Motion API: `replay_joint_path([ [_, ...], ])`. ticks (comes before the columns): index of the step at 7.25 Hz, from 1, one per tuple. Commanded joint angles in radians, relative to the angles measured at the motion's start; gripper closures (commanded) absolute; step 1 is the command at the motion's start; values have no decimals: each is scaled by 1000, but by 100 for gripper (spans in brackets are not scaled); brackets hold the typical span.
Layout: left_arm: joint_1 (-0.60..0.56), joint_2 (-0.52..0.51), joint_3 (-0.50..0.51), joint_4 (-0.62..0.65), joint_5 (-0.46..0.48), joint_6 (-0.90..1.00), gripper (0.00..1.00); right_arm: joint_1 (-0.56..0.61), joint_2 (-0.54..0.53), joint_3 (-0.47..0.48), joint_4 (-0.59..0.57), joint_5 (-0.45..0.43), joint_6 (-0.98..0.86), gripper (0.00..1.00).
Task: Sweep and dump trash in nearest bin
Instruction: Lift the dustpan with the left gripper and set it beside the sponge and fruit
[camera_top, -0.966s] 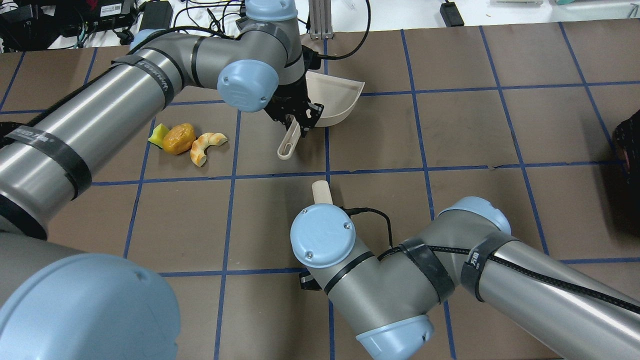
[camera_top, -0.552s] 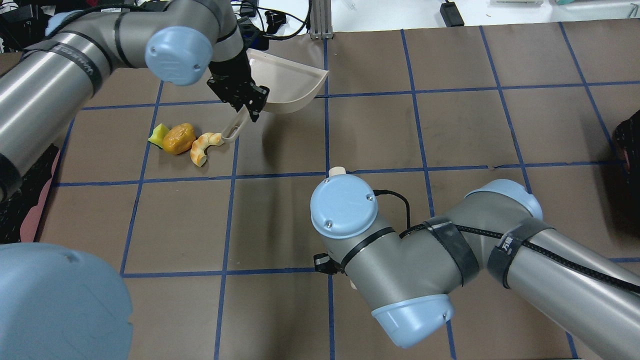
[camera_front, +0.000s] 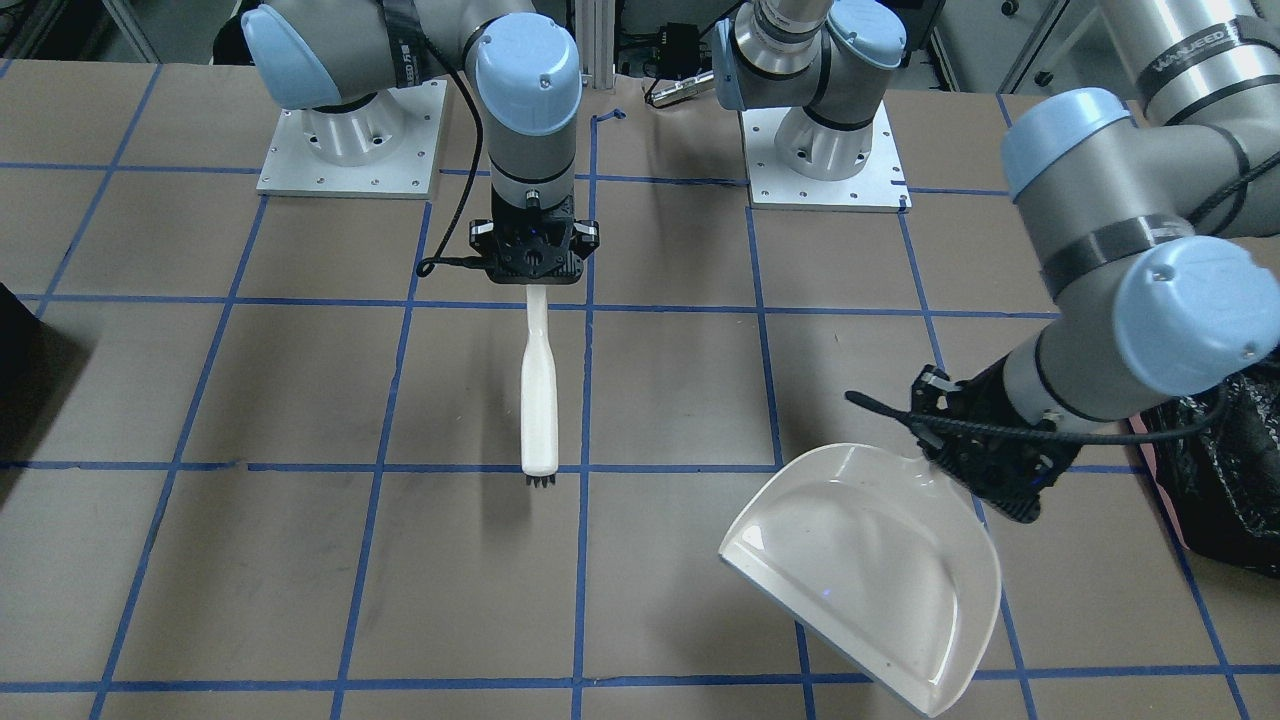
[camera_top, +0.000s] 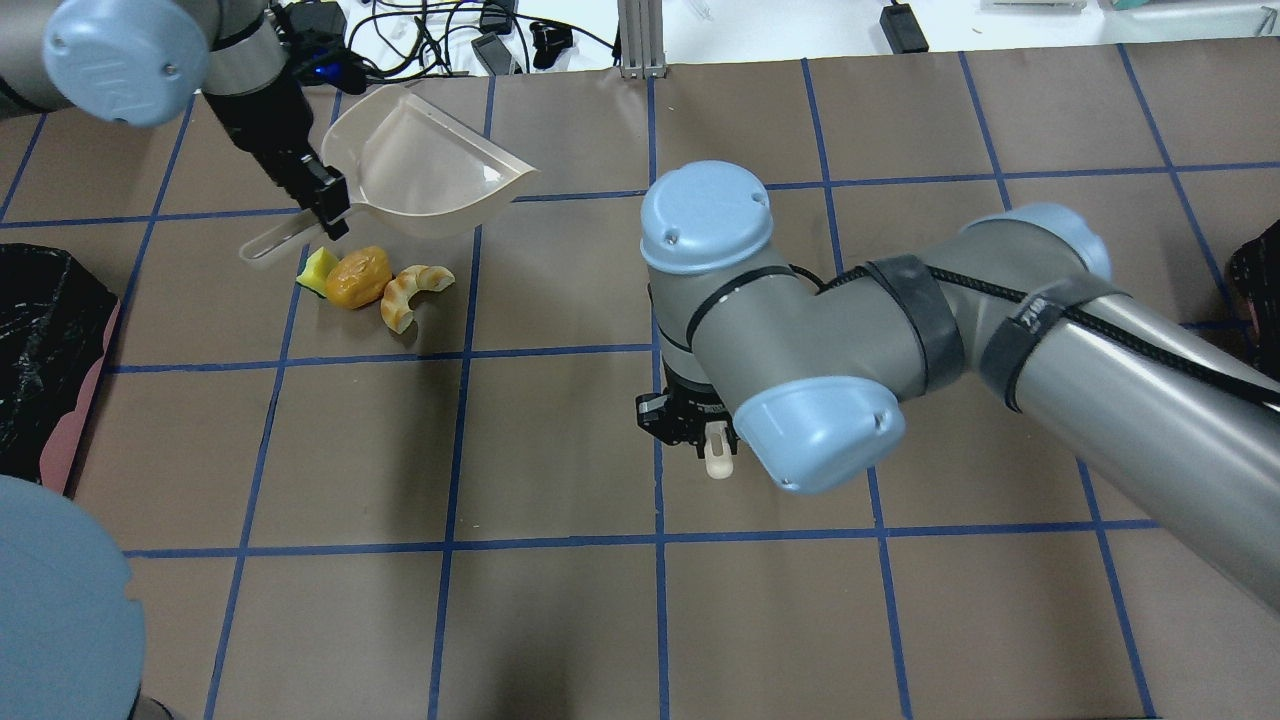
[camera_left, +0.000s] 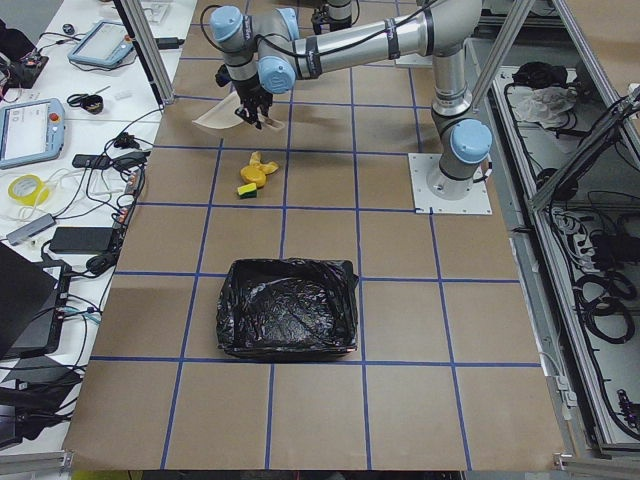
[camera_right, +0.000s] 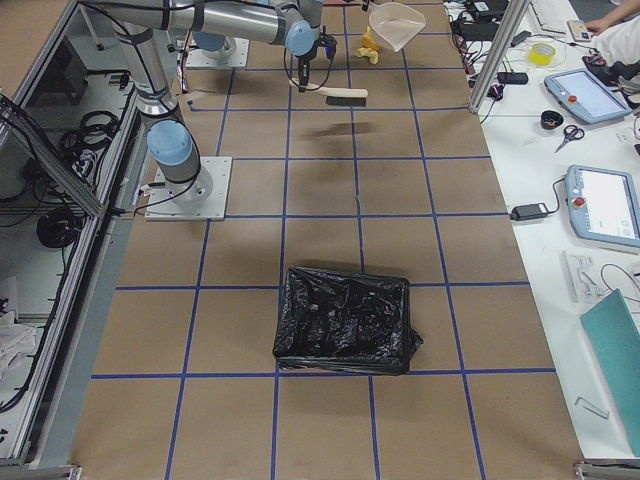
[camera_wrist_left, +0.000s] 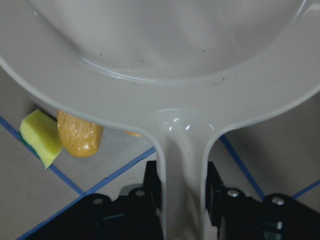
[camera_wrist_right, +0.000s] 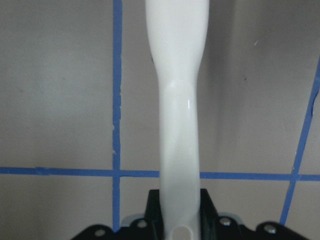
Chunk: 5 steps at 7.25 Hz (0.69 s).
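Observation:
The trash lies in a row: a yellow sponge wedge (camera_top: 318, 268), a golden-brown lump (camera_top: 358, 277) and a curved croissant piece (camera_top: 415, 290). My left gripper (camera_top: 325, 205) is shut on the handle of a beige dustpan (camera_top: 420, 170), held tilted just beyond the trash. From the left wrist, the pan (camera_wrist_left: 175, 60) covers most of the croissant piece; the sponge (camera_wrist_left: 40, 137) and the lump (camera_wrist_left: 77, 137) peek out. My right gripper (camera_front: 535, 265) is shut on a white brush (camera_front: 538, 390) at mid-table, bristles down. The pink-sided bin (camera_top: 40, 350) with its black bag sits at the left edge.
A second dark bin (camera_top: 1260, 280) sits at the table's right edge. Cables and devices (camera_top: 430, 30) crowd the far side beyond the table. The right arm's elbow (camera_top: 800, 330) hangs over the table's middle. Blue tape lines grid the brown surface.
My left arm has carried the dustpan leftward from the far middle to just beyond the trash. The right arm has swung forward with the brush. The trash has not moved.

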<state>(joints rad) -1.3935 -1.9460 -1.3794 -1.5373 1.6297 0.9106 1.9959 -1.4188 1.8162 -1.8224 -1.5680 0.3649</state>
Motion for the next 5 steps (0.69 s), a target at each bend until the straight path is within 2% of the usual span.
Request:
replay_joint_path([
  [1,135,9,2,2,79,335,100,11,124,-145,23,20,0,100],
  [2,186,4,2,12,131,488,100,20,151,-187,25,20,-10,100],
  [3,241,-13,2,72,136,630,100,50,167,-201,-6,49,-11,100],
  [4,287,-33,0,136,140,774,100,53,184,-202,-43,77,134,100],
  [5,316,-62,0,216,195,913,100,63,214,-202,-125,80,287,100],
])
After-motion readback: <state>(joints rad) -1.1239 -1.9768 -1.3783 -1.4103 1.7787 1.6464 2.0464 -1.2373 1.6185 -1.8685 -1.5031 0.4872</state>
